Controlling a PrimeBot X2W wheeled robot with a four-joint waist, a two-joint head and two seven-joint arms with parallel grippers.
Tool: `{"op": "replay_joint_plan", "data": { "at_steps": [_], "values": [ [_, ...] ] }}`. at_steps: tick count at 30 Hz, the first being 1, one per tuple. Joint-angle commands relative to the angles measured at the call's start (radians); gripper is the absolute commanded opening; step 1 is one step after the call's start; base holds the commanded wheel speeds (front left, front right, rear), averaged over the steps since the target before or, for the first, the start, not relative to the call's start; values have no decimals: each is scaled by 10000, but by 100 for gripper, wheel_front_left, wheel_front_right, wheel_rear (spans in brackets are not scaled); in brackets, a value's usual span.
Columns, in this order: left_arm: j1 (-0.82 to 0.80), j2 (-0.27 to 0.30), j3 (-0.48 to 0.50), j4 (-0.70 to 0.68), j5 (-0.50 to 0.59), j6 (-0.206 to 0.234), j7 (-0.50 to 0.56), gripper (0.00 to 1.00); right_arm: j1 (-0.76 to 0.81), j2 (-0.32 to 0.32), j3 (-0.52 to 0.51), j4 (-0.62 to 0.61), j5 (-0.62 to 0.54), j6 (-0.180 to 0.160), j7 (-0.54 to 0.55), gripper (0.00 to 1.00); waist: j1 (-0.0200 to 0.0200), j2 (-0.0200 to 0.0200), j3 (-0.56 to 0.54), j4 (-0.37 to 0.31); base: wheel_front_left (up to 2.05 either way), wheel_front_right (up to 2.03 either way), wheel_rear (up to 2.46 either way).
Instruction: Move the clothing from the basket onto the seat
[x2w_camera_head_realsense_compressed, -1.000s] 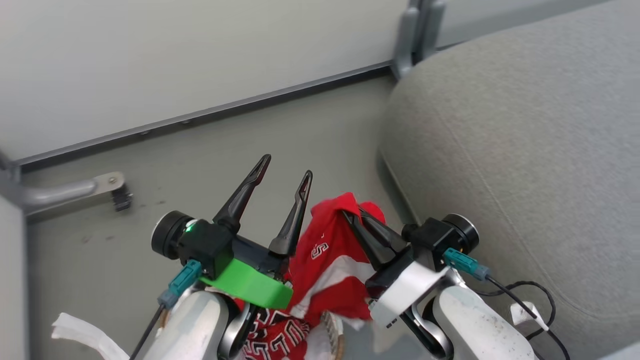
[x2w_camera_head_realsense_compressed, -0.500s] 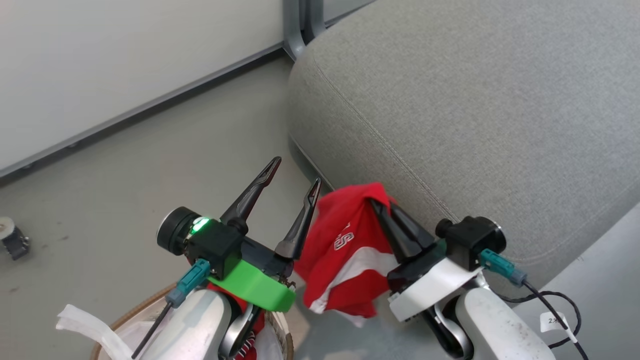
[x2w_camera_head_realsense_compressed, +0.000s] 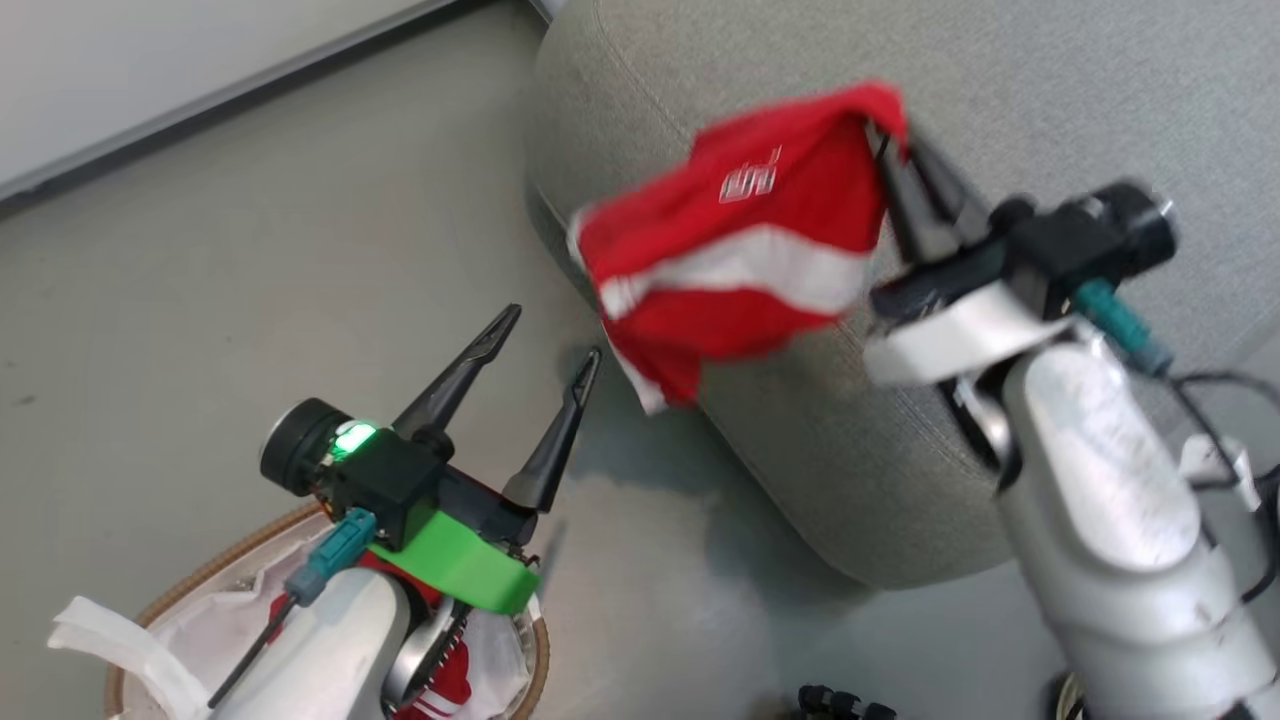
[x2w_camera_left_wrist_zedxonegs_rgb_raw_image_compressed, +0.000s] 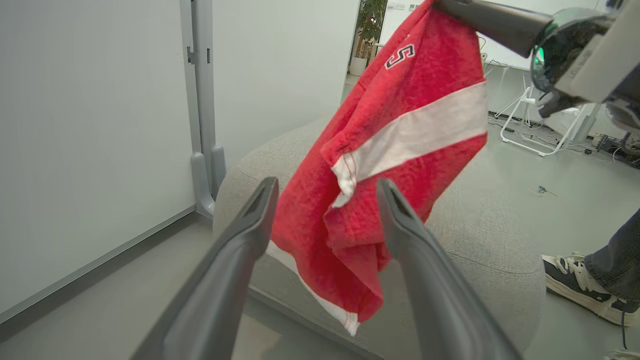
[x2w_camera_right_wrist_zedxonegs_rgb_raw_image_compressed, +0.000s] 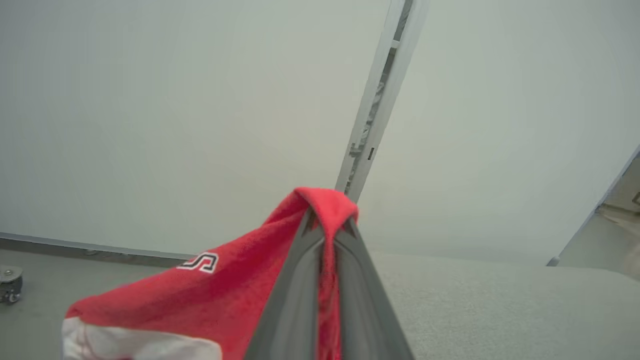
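Pinched shut, the right gripper's (x2w_camera_head_realsense_compressed: 885, 135) jaws clamp a fold of the red shorts (x2w_camera_head_realsense_compressed: 760, 240) at their tips, while the left gripper's (x2w_camera_head_realsense_compressed: 553, 333) jaws stand wide apart and empty. The light-grey seat (x2w_camera_head_realsense_compressed: 1050, 90) spreads across the upper right of the head view, and the shorts hang in the air over its rounded front edge. At lower left the brown-rimmed basket (x2w_camera_head_realsense_compressed: 200, 575) sits on the floor (x2w_camera_head_realsense_compressed: 250, 250) under the left arm, with another red garment (x2w_camera_head_realsense_compressed: 440, 690) and a white liner (x2w_camera_head_realsense_compressed: 230, 620) inside. A person's sneaker (x2w_camera_left_wrist_zedxonegs_rgb_raw_image_compressed: 575, 280) stands beside the seat.

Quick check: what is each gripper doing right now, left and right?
Left gripper: open, holding nothing.
Right gripper: shut on the red shorts, which hang in the air.
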Motion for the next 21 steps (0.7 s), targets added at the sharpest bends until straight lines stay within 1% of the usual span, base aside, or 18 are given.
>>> {"op": "replay_joint_plan", "data": {
  "at_steps": [1,7,11,17,21],
  "values": [
    [-84,205,108,-83,73,14,-7,100,-599,-190,-240,140,-245,-14,-5,0,0,-1,581,-26,0,0,0],
    [-350,656,133,-301,123,14,-7,100,-2672,-955,-1354,936,-898,-14,-6,0,0,-1,1384,361,0,0,0],
    [-593,893,-14,-417,46,14,-7,100,-3661,-1474,-2243,1431,-1385,-14,5,0,0,-1,1904,718,0,0,0],
    [-850,1187,-73,-488,-52,14,-7,100,-4480,-1882,-3721,1837,-2336,-14,366,0,0,-1,2578,1113,0,0,0],
    [-983,1305,-162,-496,-130,14,-7,100,-4430,-1892,-4642,2073,-2838,-14,720,0,0,-1,2920,1350,0,0,0]
  ]
}}
